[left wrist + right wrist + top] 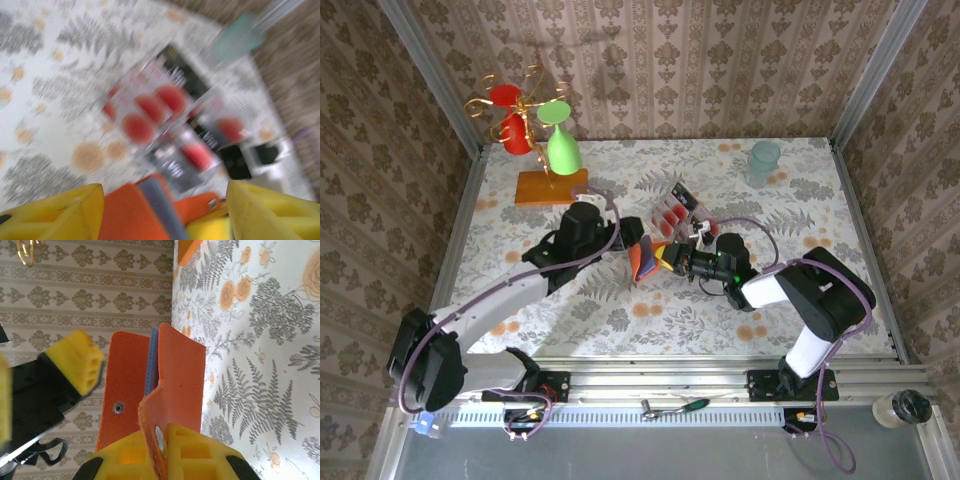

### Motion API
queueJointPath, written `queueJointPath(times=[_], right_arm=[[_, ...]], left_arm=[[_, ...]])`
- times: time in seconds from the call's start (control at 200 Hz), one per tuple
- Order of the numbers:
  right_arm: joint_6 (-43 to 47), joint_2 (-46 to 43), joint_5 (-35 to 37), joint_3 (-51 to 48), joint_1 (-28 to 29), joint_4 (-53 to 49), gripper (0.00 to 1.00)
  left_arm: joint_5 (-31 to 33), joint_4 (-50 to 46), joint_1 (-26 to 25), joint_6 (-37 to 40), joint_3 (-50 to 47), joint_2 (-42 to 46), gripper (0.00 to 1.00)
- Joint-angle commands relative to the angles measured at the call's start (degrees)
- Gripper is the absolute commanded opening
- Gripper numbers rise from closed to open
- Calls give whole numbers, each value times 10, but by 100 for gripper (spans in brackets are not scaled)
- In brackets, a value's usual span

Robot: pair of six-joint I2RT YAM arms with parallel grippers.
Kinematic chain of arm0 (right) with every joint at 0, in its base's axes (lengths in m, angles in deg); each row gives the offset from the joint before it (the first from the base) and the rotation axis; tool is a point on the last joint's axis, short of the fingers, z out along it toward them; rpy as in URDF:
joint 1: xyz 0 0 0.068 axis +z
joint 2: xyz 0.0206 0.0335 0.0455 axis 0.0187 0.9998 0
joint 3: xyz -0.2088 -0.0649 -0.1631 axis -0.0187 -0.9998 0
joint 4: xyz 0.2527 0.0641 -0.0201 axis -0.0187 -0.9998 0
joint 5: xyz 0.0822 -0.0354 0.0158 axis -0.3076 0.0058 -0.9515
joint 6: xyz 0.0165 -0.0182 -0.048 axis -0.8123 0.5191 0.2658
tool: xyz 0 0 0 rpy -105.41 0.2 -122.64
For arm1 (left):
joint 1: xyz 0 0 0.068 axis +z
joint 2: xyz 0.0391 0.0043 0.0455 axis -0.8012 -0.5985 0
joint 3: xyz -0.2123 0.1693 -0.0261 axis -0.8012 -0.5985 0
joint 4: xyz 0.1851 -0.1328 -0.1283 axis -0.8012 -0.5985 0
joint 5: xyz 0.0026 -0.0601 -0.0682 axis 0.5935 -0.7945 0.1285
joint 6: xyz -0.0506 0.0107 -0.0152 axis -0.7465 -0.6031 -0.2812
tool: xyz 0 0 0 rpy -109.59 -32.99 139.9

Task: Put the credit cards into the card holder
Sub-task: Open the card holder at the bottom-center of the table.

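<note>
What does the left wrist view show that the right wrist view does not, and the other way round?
Left wrist view: the credit cards spread out on the flowered tablecloth, blurred, with a teal cup beyond them. Right wrist view: the right gripper clamped on a flap of the card holder, and a corner of an orange block at the top. Both: the orange card holder and the flowered tablecloth.
</note>
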Motion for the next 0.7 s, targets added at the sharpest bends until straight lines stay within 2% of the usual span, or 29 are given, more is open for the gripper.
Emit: queueJointPath(times=[0.0, 0.215, 0.695], right_arm=[[-7, 18, 8, -9, 7, 59, 0], [-3, 26, 17, -17, 10, 61, 0], [13, 52, 66, -58, 25, 71, 0]], left_arm=[[34, -149, -18, 79, 26, -28, 68], [55, -199, -29, 102, 44, -61, 68], [65, -173, -30, 101, -12, -82, 49]])
